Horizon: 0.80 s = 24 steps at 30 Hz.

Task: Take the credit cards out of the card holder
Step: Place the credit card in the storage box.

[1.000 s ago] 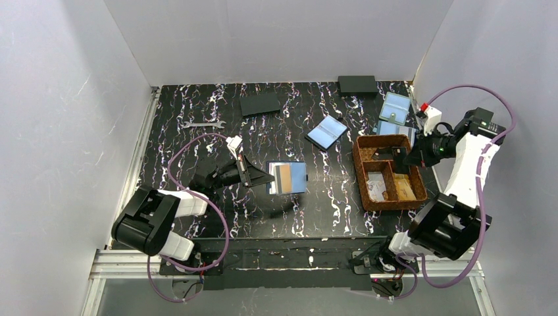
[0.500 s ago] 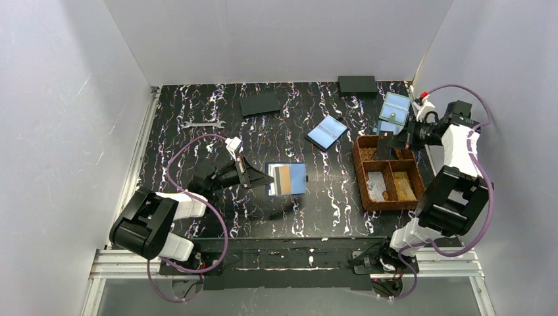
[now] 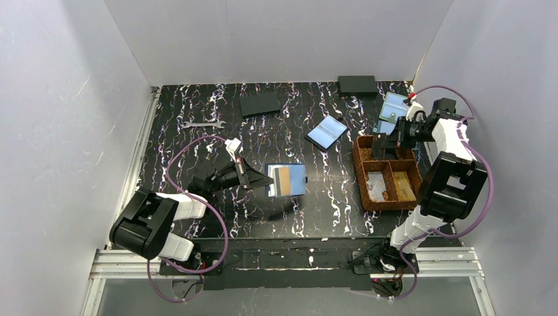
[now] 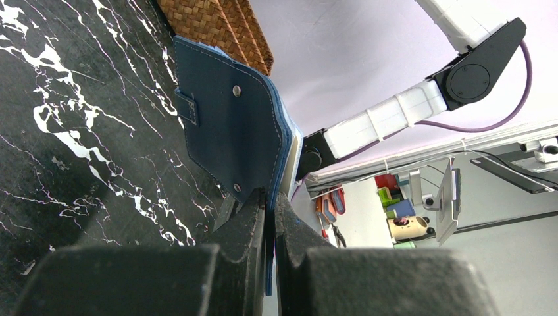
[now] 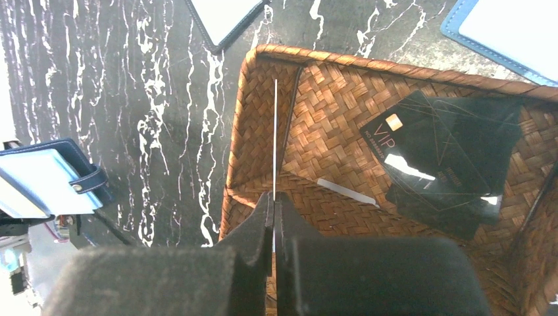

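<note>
My left gripper [image 3: 262, 178] is shut on one edge of the navy-blue card holder [image 3: 287, 179] and holds it open and raised above the table's middle. An orange-tan credit card [image 3: 283, 178] sits in its light blue pockets. The left wrist view shows the holder's navy outside [image 4: 230, 125] with its snap tab, pinched at my left gripper [image 4: 270, 201]. My right gripper [image 3: 393, 139] is shut on a dark credit card [image 3: 381, 143] over the back compartment of the woven tray. That card shows edge-on [image 5: 274, 131] rising from my right gripper [image 5: 274, 197].
The brown woven tray [image 3: 360, 171] stands at the right, and another black card [image 5: 434, 158] lies in its back compartment. Pale blue pouches [image 3: 395, 107] lie behind it, with an open blue one [image 3: 327, 132] mid-table. Two black pads [image 3: 260, 103] and a wrench [image 3: 203, 124] lie at the back.
My right arm has swung toward the back and left, carrying the dark card from over the tray's middle to its back compartment. The left gripper and holder barely shifted.
</note>
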Available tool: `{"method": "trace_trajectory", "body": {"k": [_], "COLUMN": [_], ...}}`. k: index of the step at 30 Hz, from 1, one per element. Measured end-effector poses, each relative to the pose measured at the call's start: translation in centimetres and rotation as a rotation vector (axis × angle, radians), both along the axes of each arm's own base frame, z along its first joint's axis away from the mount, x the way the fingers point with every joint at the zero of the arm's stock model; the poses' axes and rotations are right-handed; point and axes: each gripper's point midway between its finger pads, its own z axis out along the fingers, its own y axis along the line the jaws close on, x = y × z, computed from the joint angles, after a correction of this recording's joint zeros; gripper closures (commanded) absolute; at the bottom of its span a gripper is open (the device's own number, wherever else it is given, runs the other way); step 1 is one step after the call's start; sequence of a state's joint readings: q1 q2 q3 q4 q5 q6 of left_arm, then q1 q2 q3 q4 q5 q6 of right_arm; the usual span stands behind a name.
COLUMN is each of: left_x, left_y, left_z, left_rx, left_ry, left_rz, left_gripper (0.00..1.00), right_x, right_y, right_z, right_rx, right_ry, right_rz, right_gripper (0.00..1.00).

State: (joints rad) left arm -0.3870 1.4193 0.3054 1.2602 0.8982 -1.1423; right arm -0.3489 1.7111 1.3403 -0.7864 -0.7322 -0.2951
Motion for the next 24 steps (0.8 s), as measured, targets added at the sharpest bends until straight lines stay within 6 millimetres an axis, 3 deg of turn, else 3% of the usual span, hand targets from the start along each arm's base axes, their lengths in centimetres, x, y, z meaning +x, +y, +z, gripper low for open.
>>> {"method": "trace_trajectory", "body": {"k": [6,11,16,20,22,24], "left_x": [0.0,-0.1,-0.1,-0.2,-0.4,-0.6], "left_y": [0.0,0.0,0.0,-0.3,-0.7,-1.3], "left_z": [0.2,0.7,1.0,1.0,1.1,1.1], "left_rx": [-0.007,-0.017,-0.025,-0.028,-0.031,-0.031], "left_ry": [-0.004,-0.006,-0.005,0.000,0.002,0.008], "left_rz": [0.000,0.000,0.004,0.003,-0.005,-0.011], "left_gripper": [1.00,1.00,1.00,1.00,1.00,1.00], "right_x": [1.1,0.9,0.8,0.2,-0.5,-1.5], "right_y": [-1.5,-3.5,-4.2,-2.1,0.2,3.9], "right_z": [-1.0,-1.7,1.1,5.3,6.8,7.8], "right_rx": [-0.094,-0.219,-0.297,-0.271,-0.230,-0.170], "right_ry": [0.016,0.032,-0.058,-0.217,-0.275,-0.329], "right_rz": [-0.007,-0.040,-0.042,0.046,0.128,0.245], "right_gripper": [0.65,0.61,0.59,0.59,0.59,0.56]}}
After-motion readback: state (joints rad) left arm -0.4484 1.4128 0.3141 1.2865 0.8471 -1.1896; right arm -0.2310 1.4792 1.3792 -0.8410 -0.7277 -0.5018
